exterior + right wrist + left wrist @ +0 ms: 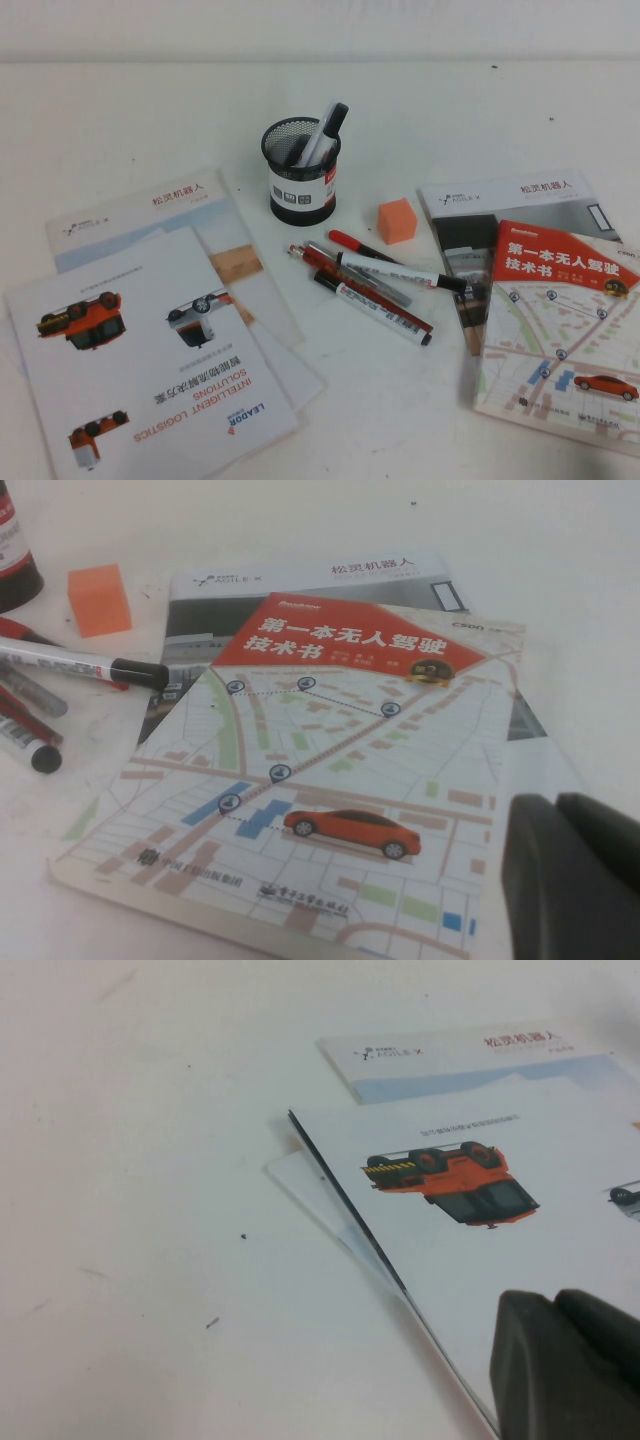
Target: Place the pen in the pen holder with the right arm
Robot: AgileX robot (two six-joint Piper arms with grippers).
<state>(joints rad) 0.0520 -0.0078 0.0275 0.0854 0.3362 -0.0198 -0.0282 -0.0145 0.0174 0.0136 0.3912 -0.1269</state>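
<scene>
Pen [375, 287] is lying among crowding markers [400, 272] just right of the pen holder [302, 170], inviting a wrong pick. Right pincer [556, 860] is hovering farther right and left pincer [556, 1345] far left; I cannot tell either's opening.

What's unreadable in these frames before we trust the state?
- Left gripper: left wrist view, only a dark stub over the brochure; the frame edge cuts the rest.
- Right gripper: right wrist view, same, over the map book.
- Neither shows in the high view.
- Pen in the pen holder: high view, mesh and label hide its lower half.
</scene>
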